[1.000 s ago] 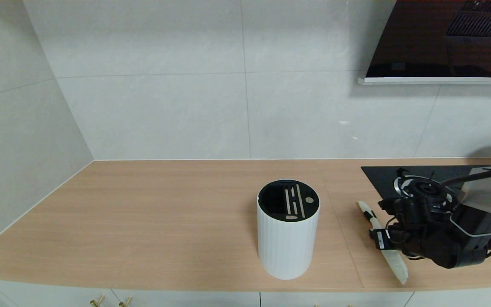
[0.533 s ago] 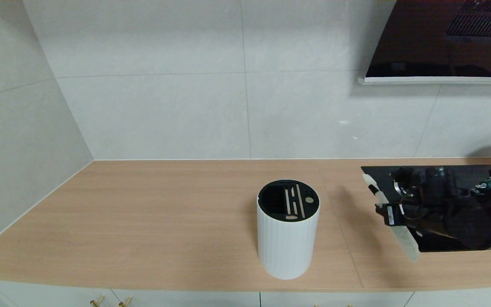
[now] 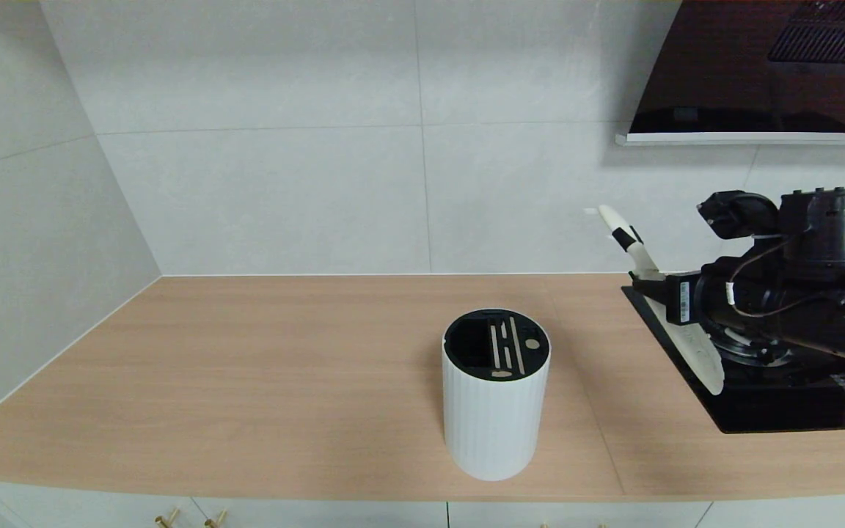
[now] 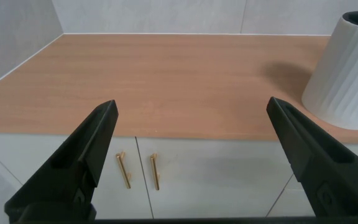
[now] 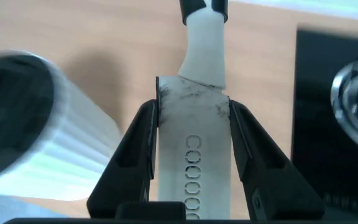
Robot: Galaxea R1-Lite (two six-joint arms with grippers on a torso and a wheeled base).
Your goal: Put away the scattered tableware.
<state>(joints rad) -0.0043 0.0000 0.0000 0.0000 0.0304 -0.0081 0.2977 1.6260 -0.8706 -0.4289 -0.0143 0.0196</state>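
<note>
Right gripper [image 5: 191, 134] jaws clamp the white ceramic knife [image 3: 697, 356] aloft — slotting it into the white ribbed holder [image 3: 496, 411] remains; left gripper [image 4: 191, 143] jaws gape empty.

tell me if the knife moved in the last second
Yes. The right gripper has lifted the knife off the countertop, up and back toward the wall, judged against the white knife holder.
</note>
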